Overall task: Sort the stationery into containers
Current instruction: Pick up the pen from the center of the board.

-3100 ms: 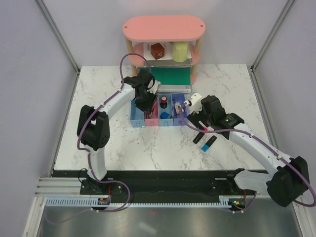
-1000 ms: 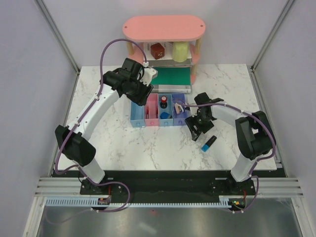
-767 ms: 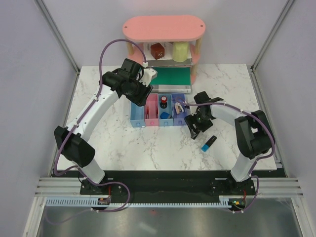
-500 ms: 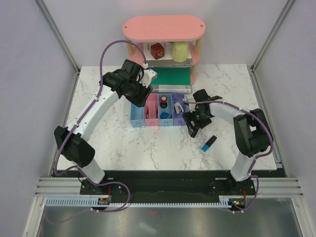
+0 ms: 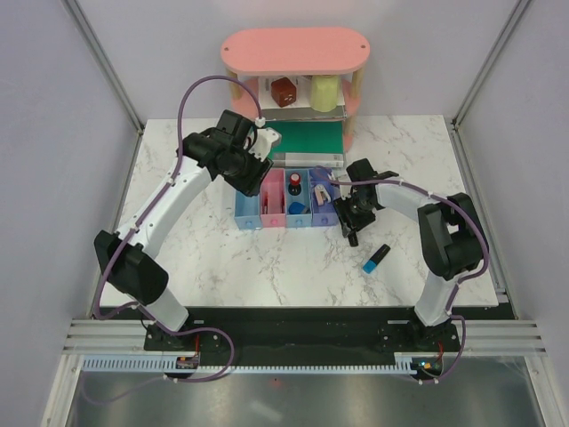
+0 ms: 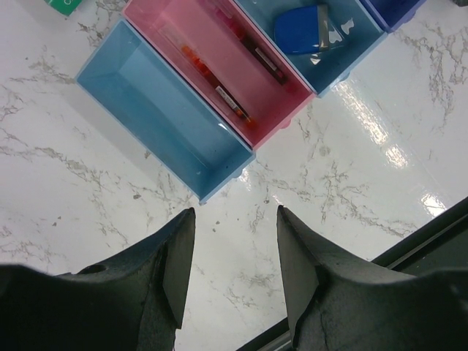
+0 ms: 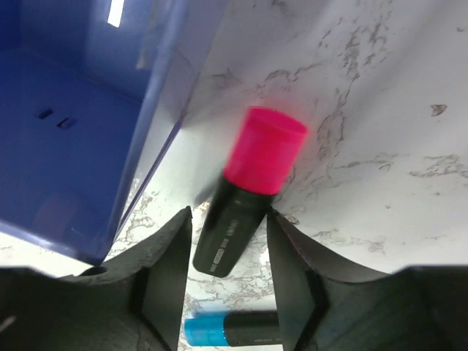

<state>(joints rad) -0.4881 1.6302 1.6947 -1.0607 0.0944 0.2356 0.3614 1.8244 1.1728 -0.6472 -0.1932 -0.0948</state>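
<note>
The right claw (image 7: 228, 238) is closing around the pink-ended highlighter's black body, just beside the purple-blue bin (image 7: 66, 124) — while the left claw (image 6: 234, 227) hangs open by the light blue bin (image 6: 150, 99).

pink-ended highlighter (image 7: 252, 194) between the claw's fingers beside purple-blue bin (image 7: 73, 110), blue-ended highlighter (image 7: 230, 329) below

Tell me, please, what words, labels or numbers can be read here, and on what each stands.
None is legible.
On the pink-ended highlighter, not yet held by the right gripper: white print along the barrel, too blurred.
On the red pen in the pink bin: a label band, too small.
</note>
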